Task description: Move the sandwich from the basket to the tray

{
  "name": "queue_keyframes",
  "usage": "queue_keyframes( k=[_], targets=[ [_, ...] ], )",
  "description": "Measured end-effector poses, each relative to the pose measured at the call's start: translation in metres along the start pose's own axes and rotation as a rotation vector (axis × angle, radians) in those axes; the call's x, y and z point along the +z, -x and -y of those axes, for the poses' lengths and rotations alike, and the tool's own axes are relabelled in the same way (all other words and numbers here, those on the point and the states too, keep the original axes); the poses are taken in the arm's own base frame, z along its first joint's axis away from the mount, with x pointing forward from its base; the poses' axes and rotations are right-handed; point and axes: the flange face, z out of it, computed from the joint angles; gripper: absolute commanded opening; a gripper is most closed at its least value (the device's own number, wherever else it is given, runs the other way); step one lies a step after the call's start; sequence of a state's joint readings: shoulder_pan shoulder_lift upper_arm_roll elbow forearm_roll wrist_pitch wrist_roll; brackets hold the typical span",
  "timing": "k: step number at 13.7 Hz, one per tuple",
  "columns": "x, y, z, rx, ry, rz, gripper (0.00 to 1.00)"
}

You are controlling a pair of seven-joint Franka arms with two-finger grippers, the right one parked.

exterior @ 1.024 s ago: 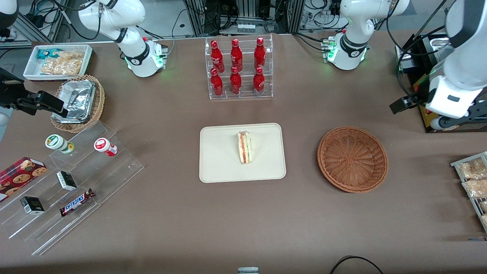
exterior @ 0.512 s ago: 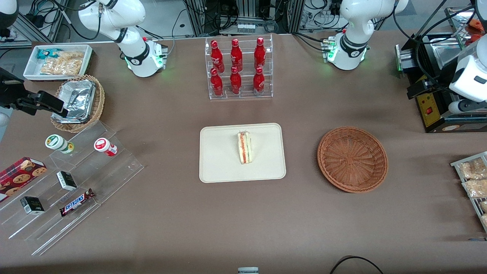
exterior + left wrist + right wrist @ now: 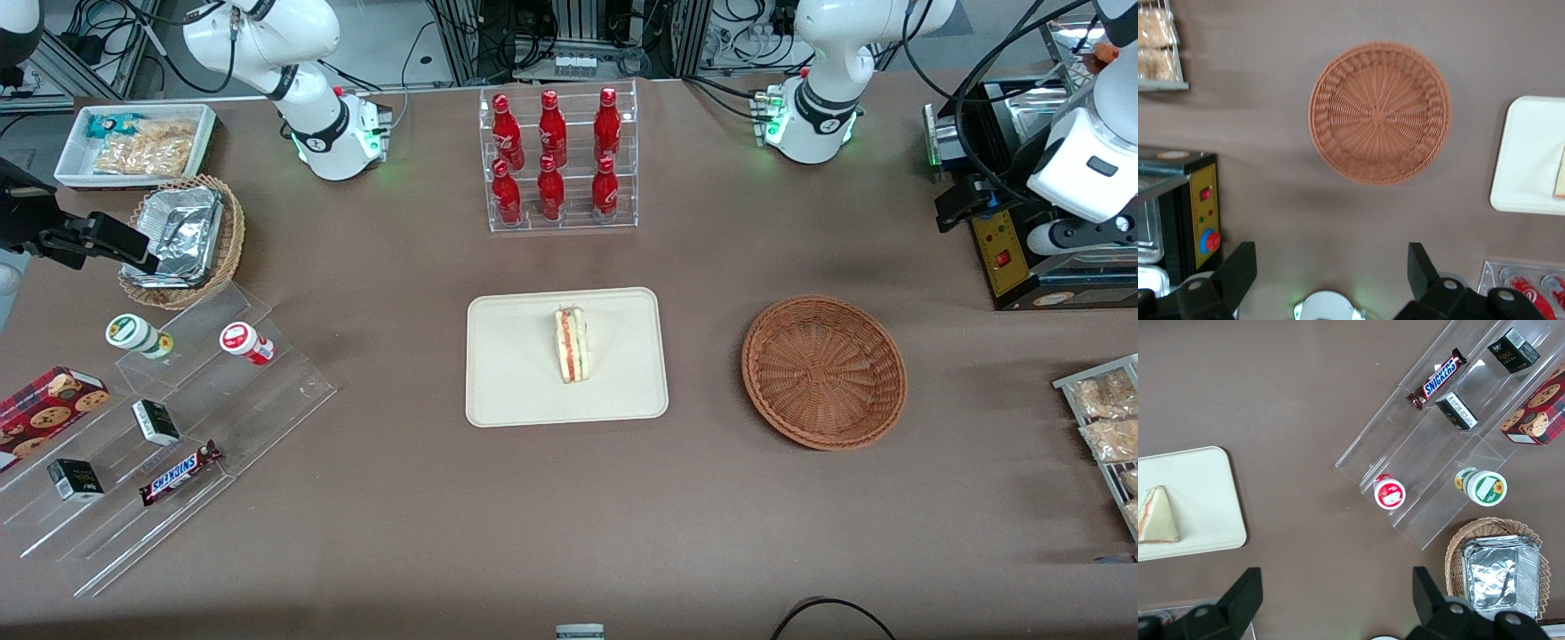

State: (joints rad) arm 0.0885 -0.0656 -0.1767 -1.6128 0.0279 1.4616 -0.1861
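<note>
On the tray [image 3: 524,373] lies one sandwich [image 3: 573,345]; one basket [image 3: 824,371] sits beside it; six red bottles [image 3: 553,156] farther off. Gripper [image 3: 1331,277] hovers high, jaws open.

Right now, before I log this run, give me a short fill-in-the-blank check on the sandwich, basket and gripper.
1. The sandwich lies on the ____.
2. The basket holds ____.
3. The gripper, hanging high above the table, has its fingers ____.
4. The clear rack holds ____ red bottles.

Missing words: tray; nothing; open; six
</note>
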Motion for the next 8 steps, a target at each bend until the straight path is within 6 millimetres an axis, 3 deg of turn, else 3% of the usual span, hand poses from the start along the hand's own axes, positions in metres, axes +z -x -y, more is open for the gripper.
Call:
queue_keyframes(
  k=[8],
  targets=[
    [-0.006,-0.004,0.010,0.056,0.051,-0.024,1.00]
  ],
)
